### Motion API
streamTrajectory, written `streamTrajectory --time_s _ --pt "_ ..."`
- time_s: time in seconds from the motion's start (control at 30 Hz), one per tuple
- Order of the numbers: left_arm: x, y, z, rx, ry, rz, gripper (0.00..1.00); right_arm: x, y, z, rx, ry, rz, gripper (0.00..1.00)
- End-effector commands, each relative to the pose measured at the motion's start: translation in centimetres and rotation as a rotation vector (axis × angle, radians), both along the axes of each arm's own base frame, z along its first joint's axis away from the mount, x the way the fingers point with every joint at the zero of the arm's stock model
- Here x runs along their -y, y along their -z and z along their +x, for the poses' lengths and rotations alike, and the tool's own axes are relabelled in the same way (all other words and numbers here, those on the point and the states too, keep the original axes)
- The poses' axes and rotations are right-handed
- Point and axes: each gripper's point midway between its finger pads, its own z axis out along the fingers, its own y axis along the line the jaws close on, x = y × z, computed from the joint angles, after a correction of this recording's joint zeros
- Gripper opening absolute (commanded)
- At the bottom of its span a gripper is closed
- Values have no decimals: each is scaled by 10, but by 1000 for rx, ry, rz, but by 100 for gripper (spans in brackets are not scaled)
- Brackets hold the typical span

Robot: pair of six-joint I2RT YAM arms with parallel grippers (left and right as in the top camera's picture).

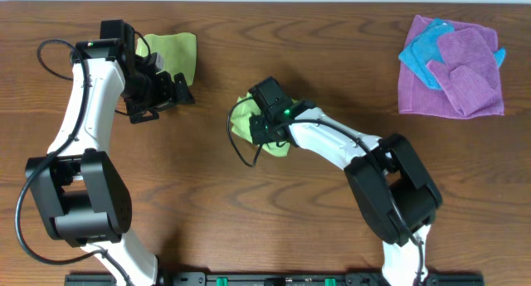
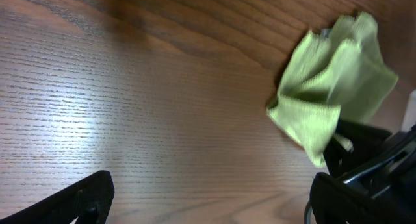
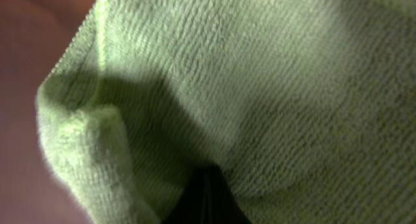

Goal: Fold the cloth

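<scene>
We are at the very start of the fold, as far as we can judge. The cloth (image 1: pixel 242 120) lies in a crumpled heap near the middle of the counter (image 1: pixel 207 228), with lumps and loose creases and no clean edge laid over another. Nothing we see counts as a finished fold.

The right claw (image 1: pixel 262 127) sits on top of the heap with its fingers together. In the right wrist view the green weave fills the frame and gathers toward the dark finger at the bottom, so we take it to be clamped on a pinch of the cloth. We cannot tell whether that pinch is a corner or just a bunch from the middle.

The left claw (image 1: pixel 181 90) is on the far left of the counter with its fingers wide apart and nothing between them, well apart from the heap. Just beyond it lies a flat green cloth (image 1: pixel 174 50). At the far right a purple cloth (image 1: pixel 465 87) lies with blue pieces (image 1: pixel 423 54) on it.

Almost everything is left to do: we think the heap must be drawn out and spread flat, the edges found, one half brought over the other, and the result pressed down.
</scene>
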Motion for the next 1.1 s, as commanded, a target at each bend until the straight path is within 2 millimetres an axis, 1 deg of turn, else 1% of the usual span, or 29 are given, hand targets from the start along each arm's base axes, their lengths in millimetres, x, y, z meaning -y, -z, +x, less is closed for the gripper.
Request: streamTrajectory --time_s 0.0,0.2,0.3,0.37,0.4,0.43,0.5,0.53,0.67,0.73,0.8,0.87,0.93,1.03,1.07 --pt "-1 -4 -2 17 19 6 98 21 27 -38 -150 -44 -95 1" --pt "-1 -4 -2 17 19 6 98 48 31 -75 -280 -170 -211 1" --pt "-1 -4 -2 18 19 6 98 55 29 -96 -355 -296 -228 1" --pt "-1 -4 -2 18 19 6 98 64 28 -102 -371 -364 -267 1" --pt "-1 -4 -2 18 19 6 98 70 28 -99 -360 -375 -300 1" --pt "-1 -4 -2 18 19 6 98 78 29 -92 -331 -372 -350 1" --pt "-1 -4 -2 18 19 6 98 88 29 -76 -267 -355 -414 1" --pt "-1 -4 -2 18 19 6 98 87 30 -69 -237 -365 -417 1" --pt "-1 -4 -2 17 19 6 98 70 31 -40 -107 -421 -359 1" --pt "-1 -4 -2 16 19 6 98 64 30 -32 -66 -455 -351 1" --pt "-1 -4 -2 16 19 6 98 60 29 -33 -69 -465 -328 1" --pt "-1 -4 -2 16 19 6 98 52 26 -44 -117 -480 -270 1" --pt "-1 -4 -2 17 19 6 98 48 19 -48 -132 -469 -246 1" --pt "-1 -4 -2 16 19 6 98 42 2 -42 -86 -453 -229 1" --pt "-1 -4 -2 16 19 6 98 42 -8 -36 -56 -437 -230 1"
